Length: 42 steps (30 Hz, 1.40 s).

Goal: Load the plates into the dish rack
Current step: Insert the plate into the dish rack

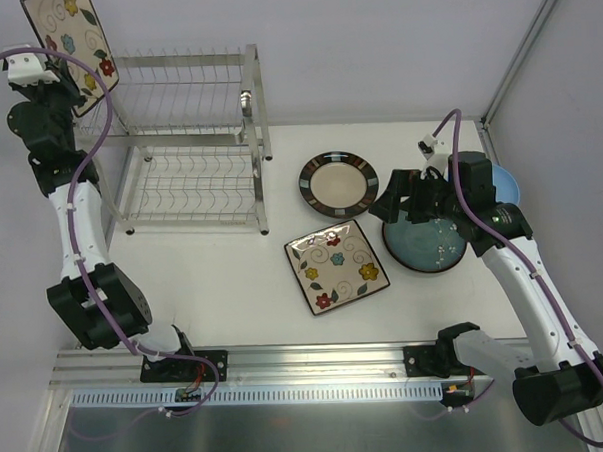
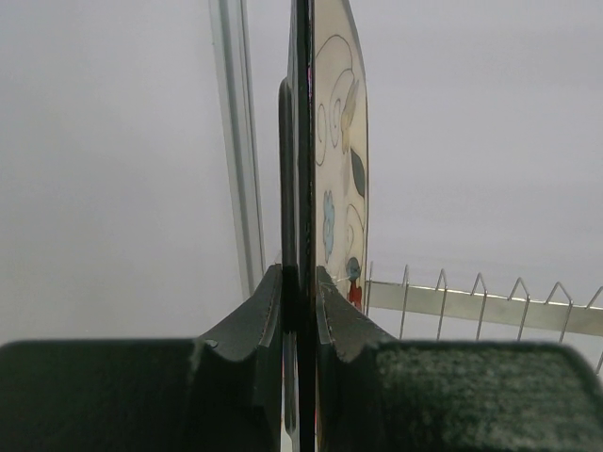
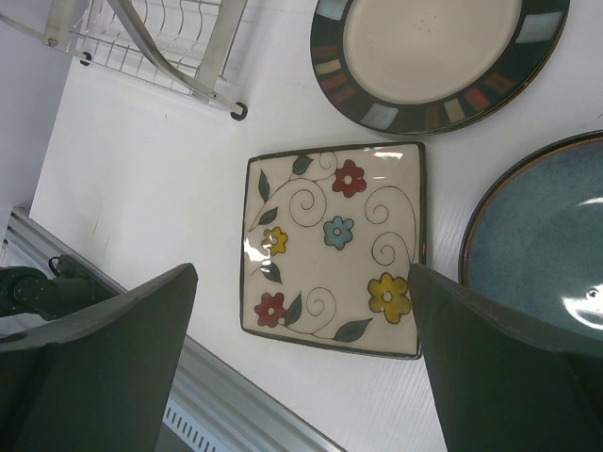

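Plate-loading in progress: left pincer [image 2: 300,287] is clamped on the edge of a square floral plate [image 1: 68,36]. The plate is held upright at the upper left of the overhead frame, above the left end of the rack [image 1: 258,158] and not yet in any slot. Right pincer [image 3: 301,268] hangs at centre right with its jaws wide apart, gripping nothing. Its camera looks down on a second floral plate [image 1: 337,266] lying flat on the tabletop [image 1: 214,280] at lower centre.

The step in hand looks to be the first placement, since no plate shows in the wires of either tier. The next move would call for lowering the held plate edge-first, lined up with a gap between the thin wires, before the jaws part. A skewed approach could knock its rim on the frame.

Count: five plates in view. Two are square floral, one is a round dark-rimmed plate [image 1: 339,183] at upper centre, and one is a teal plate [image 1: 432,245] at centre right, partly under the right arm [image 1: 529,276]. A light blue plate [image 1: 507,184] peeks out behind that arm at far right. One rack, two tiers
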Available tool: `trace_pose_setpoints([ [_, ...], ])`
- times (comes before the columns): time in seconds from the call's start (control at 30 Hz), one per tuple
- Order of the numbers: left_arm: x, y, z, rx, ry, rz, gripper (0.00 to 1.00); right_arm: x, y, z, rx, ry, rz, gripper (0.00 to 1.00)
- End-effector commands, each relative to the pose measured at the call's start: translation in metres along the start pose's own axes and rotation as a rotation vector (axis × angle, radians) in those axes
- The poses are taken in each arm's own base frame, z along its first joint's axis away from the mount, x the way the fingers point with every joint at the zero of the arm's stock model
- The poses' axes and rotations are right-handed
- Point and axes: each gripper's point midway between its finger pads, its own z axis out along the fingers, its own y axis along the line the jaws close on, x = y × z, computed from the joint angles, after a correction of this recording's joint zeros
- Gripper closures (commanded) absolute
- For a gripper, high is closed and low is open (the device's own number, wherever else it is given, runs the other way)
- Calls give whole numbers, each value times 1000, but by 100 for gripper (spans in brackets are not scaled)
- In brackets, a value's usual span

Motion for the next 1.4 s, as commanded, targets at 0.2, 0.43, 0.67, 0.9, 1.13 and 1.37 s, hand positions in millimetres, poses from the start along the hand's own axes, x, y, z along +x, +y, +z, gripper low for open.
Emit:
trace_pose_setpoints([
  [0.2,-83,-22,-8,66,-263,85,100,-21,9,-7,-26,-71,-16,0],
  [0.43,-40,-24,-18,82,-139,86,94,-18,6,-9,-20,-76,-20,0],
  [0.67,-20,-23,-25,78,-59,93,87,-16,3,-12,-13,-80,-28,0],
  [0.9,-4,-21,-28,68,-5,87,80,-13,3,-14,-13,-81,-29,0],
  [1.13,7,-18,-28,52,27,66,78,-12,2,-16,-10,-84,-31,0],
  [1.37,-8,-14,-24,28,25,70,76,-13,2,-17,-6,-91,-31,0],
])
